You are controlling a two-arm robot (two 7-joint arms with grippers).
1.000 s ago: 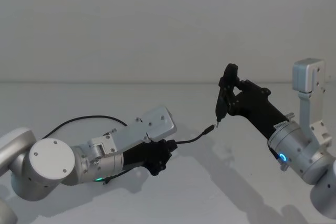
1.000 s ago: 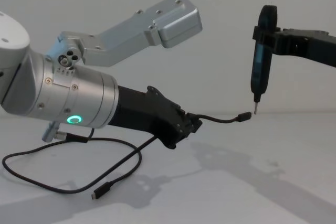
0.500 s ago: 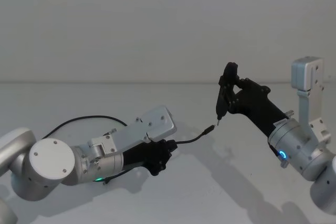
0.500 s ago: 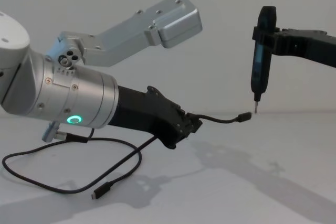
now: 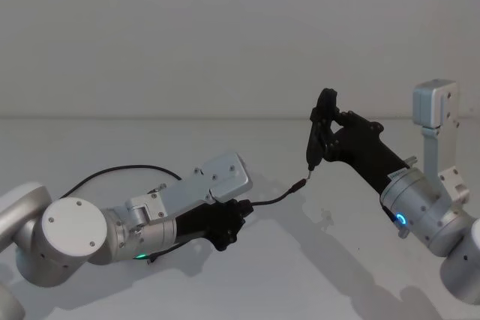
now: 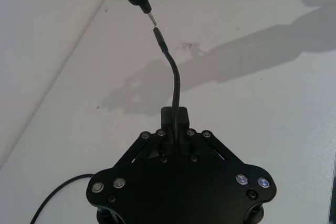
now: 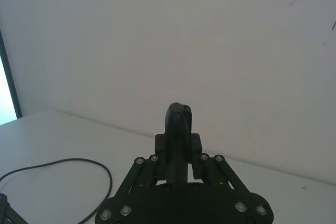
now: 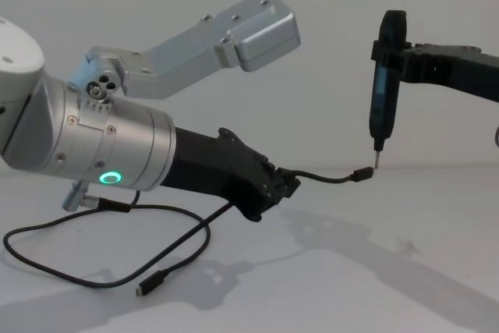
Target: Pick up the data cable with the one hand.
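I could read no text, label, brand, number or sign anywhere: none on my arms, none on the cable, none on the tabletop or the wall behind.

You see a left gripper of matt black plastic on a smooth, shiny silver metal wrist. The data cable looks like soft black rubber, a little shiny. The pen-like tool in the right gripper is glossy black plastic. The table is smooth, matt and white.
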